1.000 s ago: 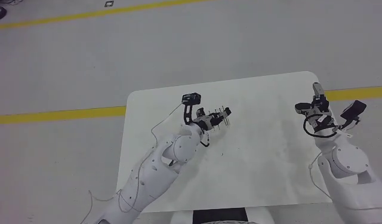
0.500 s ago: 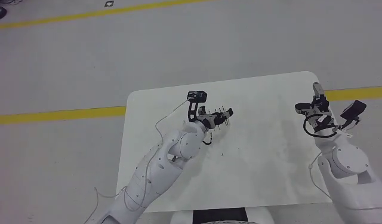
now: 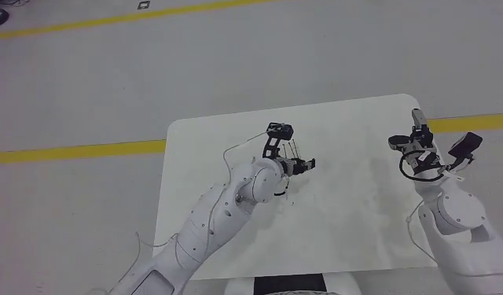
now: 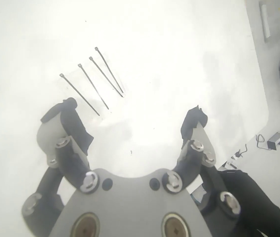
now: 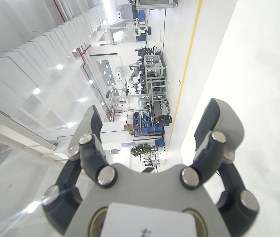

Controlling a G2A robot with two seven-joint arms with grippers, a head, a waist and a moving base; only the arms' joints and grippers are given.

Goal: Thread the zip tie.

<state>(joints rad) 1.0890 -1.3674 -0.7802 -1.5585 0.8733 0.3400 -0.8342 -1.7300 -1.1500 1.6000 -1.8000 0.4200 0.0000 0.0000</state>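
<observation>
Four zip ties (image 4: 94,87) on white table (image 4: 159,35)

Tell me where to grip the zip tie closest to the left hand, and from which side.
Probably mid-strap, from straight above, the left hand closing across its width: the zip tie lies flat on the table, thin, apart from the other ties.

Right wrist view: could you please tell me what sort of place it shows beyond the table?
Most likely a large robotics lab or factory hall: rows of equipment racks stand along the far side, a yellow floor line marks off the work area, and ceiling lamps hang high overhead.
</observation>
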